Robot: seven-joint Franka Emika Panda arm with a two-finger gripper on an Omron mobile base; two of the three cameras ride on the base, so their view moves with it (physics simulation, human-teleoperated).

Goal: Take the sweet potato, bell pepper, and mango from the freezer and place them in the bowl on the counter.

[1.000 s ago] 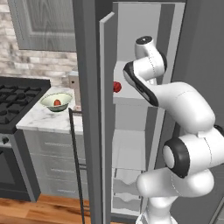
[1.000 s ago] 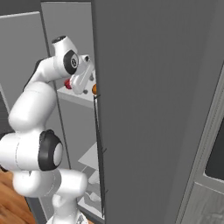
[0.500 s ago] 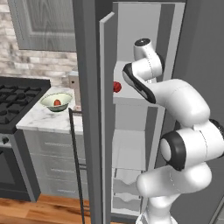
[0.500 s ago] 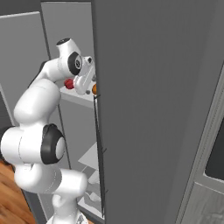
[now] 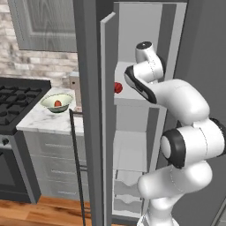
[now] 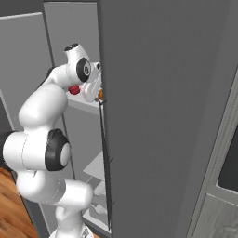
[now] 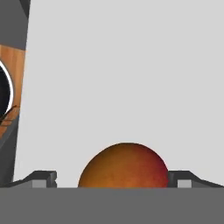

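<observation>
Mango: orange with a red blush, seen on the pale freezer shelf, flanked by the widely spread jaws without being pinched. Bell pepper: red, set on the same shelf. Bowl: placed on the marble counter, a reddish-orange sweet potato held inside.

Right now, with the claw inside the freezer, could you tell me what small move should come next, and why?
Probably close the claw on the mango: the jaws stand open with a fingertip on either side of it, and nothing is held yet. Then lift it out toward the bowl.
</observation>
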